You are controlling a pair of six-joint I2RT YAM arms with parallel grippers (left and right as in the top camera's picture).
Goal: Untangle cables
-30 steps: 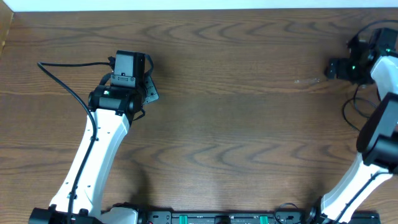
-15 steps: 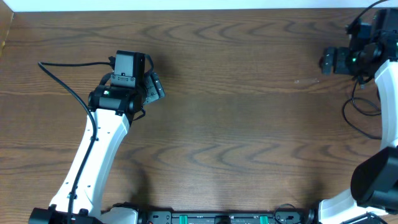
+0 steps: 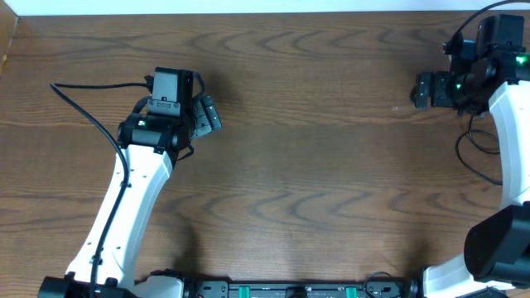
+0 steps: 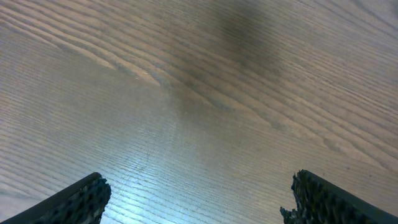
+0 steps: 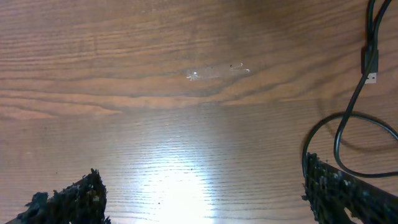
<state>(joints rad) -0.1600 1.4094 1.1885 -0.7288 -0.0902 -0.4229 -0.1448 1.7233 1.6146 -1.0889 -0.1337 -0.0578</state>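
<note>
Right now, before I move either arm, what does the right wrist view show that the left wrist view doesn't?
Only the right wrist view: a thin black cable looping in at the right edge, its small plug lying on the wood, and a pale scuff. Only the left wrist view: nothing of its own beyond a dim shadow patch. Both: the wooden table, and each arm's own jaws wide apart with nothing between them.

No text, brand, number or sign is legible in any view. A small pale mark on the black housing (image 3: 171,85) at the end of the left arm (image 3: 124,207) may be a label, but it is too small to read.
</note>
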